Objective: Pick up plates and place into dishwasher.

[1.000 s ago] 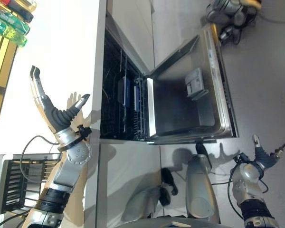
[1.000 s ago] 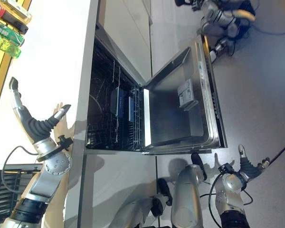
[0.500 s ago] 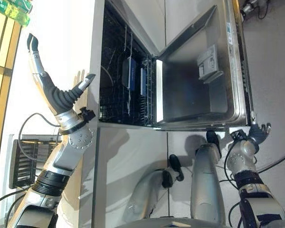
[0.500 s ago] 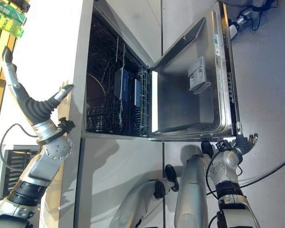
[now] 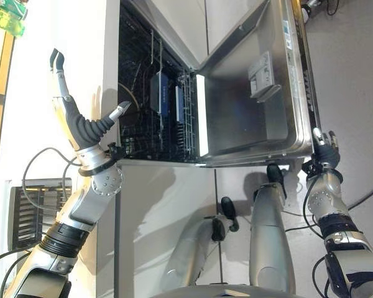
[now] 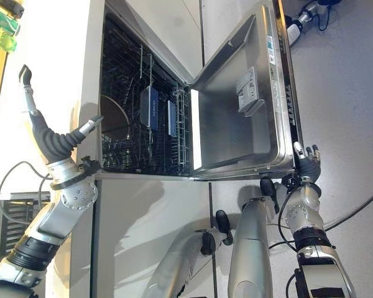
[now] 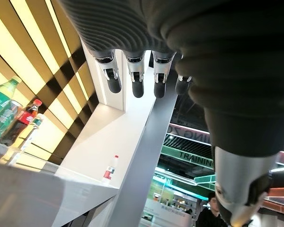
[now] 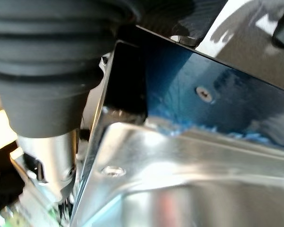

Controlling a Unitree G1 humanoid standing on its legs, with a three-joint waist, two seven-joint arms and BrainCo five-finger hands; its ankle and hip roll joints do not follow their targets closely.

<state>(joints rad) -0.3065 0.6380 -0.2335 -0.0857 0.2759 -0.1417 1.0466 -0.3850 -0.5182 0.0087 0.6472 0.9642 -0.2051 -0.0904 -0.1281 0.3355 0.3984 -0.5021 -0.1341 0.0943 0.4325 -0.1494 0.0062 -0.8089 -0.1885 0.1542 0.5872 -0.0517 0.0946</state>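
Left hand (image 5: 71, 121) fingers spread straight above white desk (image 5: 31, 93), right hand (image 6: 306, 166) fingers relaxed at the dishwasher door (image 6: 236, 133) corner, five o'clock, plate (image 6: 115, 118) racked inside dishwasher (image 6: 143, 124)

The open dishwasher door (image 5: 255, 93) is blocking the floor at 3 o'clock, while the racks (image 5: 155, 105) inside are standing reachable at 12 o'clock.

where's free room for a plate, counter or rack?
Bare white countertop runs from the bottles down to the dark slatted rack, around the raised open left hand. Inside the dishwasher, the wire racks look mostly empty around two blue items. Right hand sits at the door corner.
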